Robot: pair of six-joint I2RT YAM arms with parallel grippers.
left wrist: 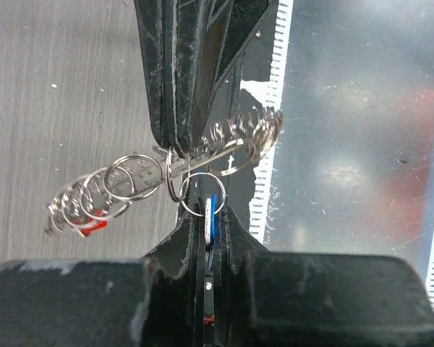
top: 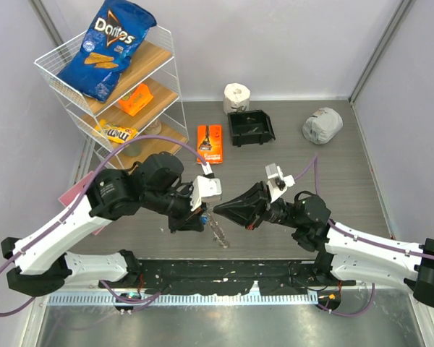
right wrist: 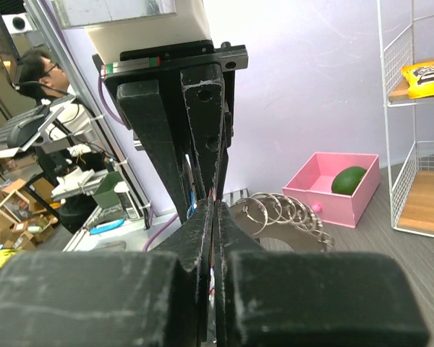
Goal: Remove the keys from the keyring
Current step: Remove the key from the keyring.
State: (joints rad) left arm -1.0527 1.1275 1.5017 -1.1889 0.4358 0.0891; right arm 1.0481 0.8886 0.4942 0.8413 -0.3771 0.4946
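The left gripper has two black, scratched, hard fingers, and they are squeezed tight on a small blue key with a smooth plastic head; that key hangs from a little round wire loop; the right gripper has the same kind of rough black fingers, and they are pinched shut on the thin silver metal keyring; the two grippers meet nose to nose, up above the grey table with its wood-like lines, just past the arms' bases; the keyring is shiny and bendy-looking, strung with lots of small round wire loops that bunch up like a spring; in the left wrist view one bunch sticks out to one side of the right gripper's fingers and a frilly bunch sticks out the other side; a tiny red bit peeks out at the end of the loops, maybe a plastic key head, but it is too small to tell; far back on the table stands a white wire shelf with wooden boards, and a crinkly blue chip bag lies on top of it; a pink square box holds a smooth green round thing.
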